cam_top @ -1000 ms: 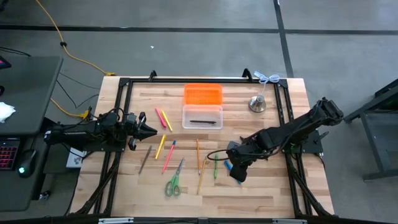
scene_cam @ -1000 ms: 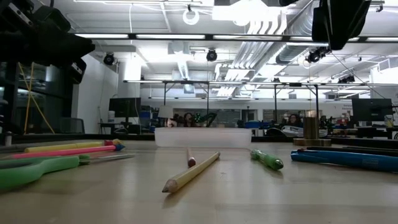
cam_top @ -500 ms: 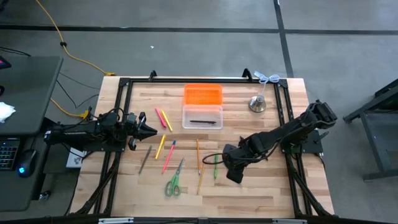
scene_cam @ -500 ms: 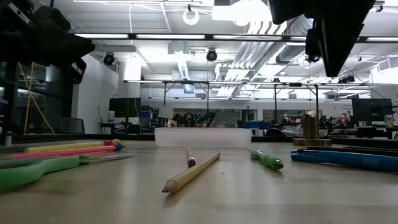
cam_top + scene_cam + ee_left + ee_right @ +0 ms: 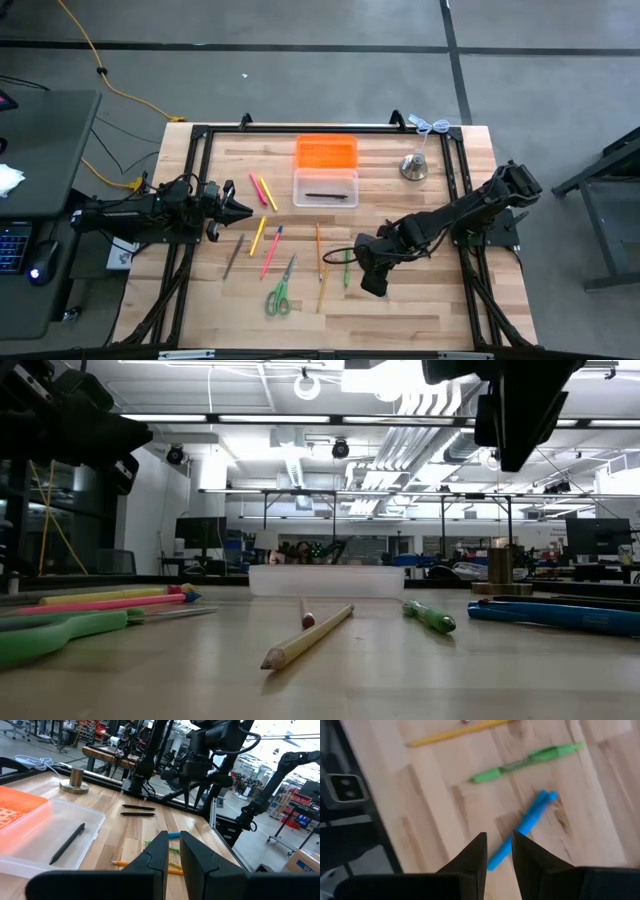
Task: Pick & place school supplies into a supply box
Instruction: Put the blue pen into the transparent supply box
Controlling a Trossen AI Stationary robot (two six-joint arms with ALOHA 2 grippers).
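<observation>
The supply box [image 5: 300, 187], clear with its orange lid [image 5: 326, 152] laid open behind it, holds one dark pen [image 5: 326, 197]. Several pens, pencils and green scissors [image 5: 278, 300] lie flat on the wood in front of it. My right gripper [image 5: 498, 847] hangs above the blue pen [image 5: 527, 820], pointing steeply down. Its fingers are open by a narrow gap and clear of the pen. A green pen [image 5: 525, 761] and a yellow pencil [image 5: 455, 732] lie beyond it. My left gripper [image 5: 245, 208] waits level at the table's left, narrowly open and holding nothing.
A silvery bell-like object [image 5: 414, 167] stands at the far right, with two dark pens [image 5: 137, 810] near it. A black frame [image 5: 200, 135] runs along the table's edges. Bare wood lies at the near right.
My right gripper has moved toward the table's left edge and come down a little, rolling slightly. It now hangs over the blue pen and hides it from above. The gap between its fingers is unchanged. No supply has moved.
</observation>
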